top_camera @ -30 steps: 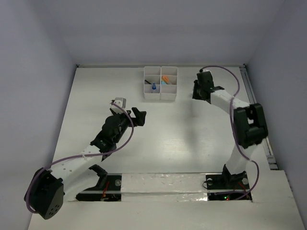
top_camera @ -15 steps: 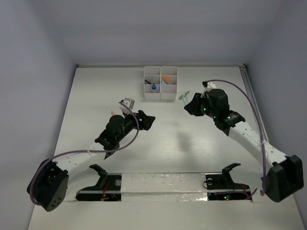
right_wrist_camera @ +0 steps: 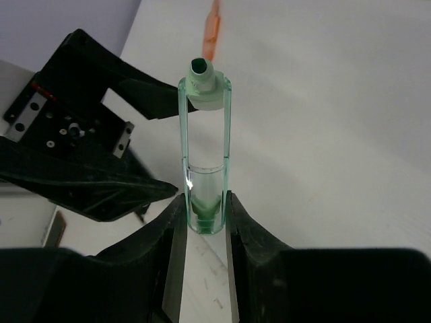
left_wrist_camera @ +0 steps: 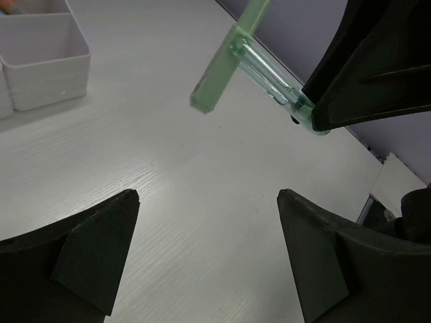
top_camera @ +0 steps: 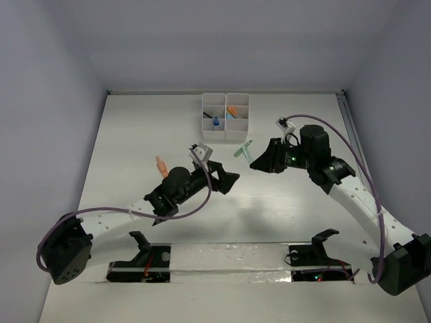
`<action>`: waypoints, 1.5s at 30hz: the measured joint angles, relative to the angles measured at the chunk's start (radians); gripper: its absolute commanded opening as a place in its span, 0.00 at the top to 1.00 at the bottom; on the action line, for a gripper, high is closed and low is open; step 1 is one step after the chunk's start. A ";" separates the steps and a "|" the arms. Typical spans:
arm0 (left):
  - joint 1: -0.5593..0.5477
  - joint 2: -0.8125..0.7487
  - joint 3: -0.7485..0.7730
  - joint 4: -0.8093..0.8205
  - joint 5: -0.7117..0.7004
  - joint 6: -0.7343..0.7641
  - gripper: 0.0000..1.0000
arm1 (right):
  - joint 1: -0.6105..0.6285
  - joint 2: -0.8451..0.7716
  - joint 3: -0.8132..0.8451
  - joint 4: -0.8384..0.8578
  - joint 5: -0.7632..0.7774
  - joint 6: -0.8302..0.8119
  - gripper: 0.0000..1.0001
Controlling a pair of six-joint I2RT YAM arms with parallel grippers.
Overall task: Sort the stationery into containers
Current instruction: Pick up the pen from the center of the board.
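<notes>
My right gripper (top_camera: 258, 160) is shut on a clear green pen (top_camera: 242, 149), held in the air above the table's middle. In the right wrist view the pen (right_wrist_camera: 205, 145) stands out straight from between the fingers of the right gripper (right_wrist_camera: 205, 214), its cap end away from me. My left gripper (top_camera: 227, 180) is open and holds nothing, just left of and below the pen tip. In the left wrist view the pen (left_wrist_camera: 250, 57) hangs above the left gripper (left_wrist_camera: 207, 202). An orange pen (top_camera: 161, 165) lies on the table to the left. The white divided container (top_camera: 226, 132) stands at the back.
The container's compartments hold a blue item (top_camera: 215, 122), an orange item (top_camera: 231, 110) and a dark item (top_camera: 211, 115). One corner of the container (left_wrist_camera: 47, 74) shows at the upper left of the left wrist view. The left arm (right_wrist_camera: 87, 158) fills the left side of the right wrist view.
The right arm swung up and left from the container's side, carrying the green pen to the table's middle. The left gripper moved right towards it, uncovering the orange pen.
</notes>
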State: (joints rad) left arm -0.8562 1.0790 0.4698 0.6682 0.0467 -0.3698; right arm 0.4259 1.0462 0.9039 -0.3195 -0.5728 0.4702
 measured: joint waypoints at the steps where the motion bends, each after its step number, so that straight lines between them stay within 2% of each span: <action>1: -0.023 -0.001 0.005 0.000 -0.021 0.023 0.18 | 0.000 0.000 0.008 -0.011 -0.034 0.006 1.00; 7: -0.076 -0.001 0.011 0.000 -0.128 0.126 0.19 | 0.000 -0.001 0.030 -0.034 -0.183 0.037 1.00; 17: -0.081 -0.001 0.032 0.000 -0.182 0.203 0.26 | 0.000 -0.001 0.029 -0.043 -0.279 0.067 1.00; 20: -0.085 -0.001 0.036 0.001 -0.179 0.213 0.33 | 0.000 -0.001 0.028 -0.039 -0.290 0.073 1.00; 30: -0.113 -0.001 0.043 0.001 -0.155 0.238 0.45 | 0.000 0.023 -0.002 -0.022 -0.300 0.084 1.00; 36: -0.113 -0.001 0.044 0.001 -0.153 0.247 0.59 | 0.000 0.029 -0.003 -0.020 -0.301 0.085 1.00; 37: -0.113 -0.001 0.045 0.001 -0.153 0.247 0.65 | 0.000 0.029 -0.003 -0.019 -0.300 0.085 1.00; 39: -0.113 -0.001 0.048 0.001 -0.151 0.250 0.70 | 0.000 0.029 -0.004 -0.019 -0.300 0.088 1.00; 40: -0.113 -0.001 0.049 0.002 -0.151 0.250 0.79 | 0.000 0.029 -0.004 -0.018 -0.300 0.089 1.00; 45: -0.116 -0.001 0.051 -0.001 -0.144 0.257 0.95 | 0.000 0.030 -0.004 -0.011 -0.299 0.096 1.00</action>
State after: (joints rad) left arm -0.9722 1.0779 0.5205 0.6674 -0.0971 -0.1123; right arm 0.4263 1.0760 0.8997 -0.3305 -0.8719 0.5663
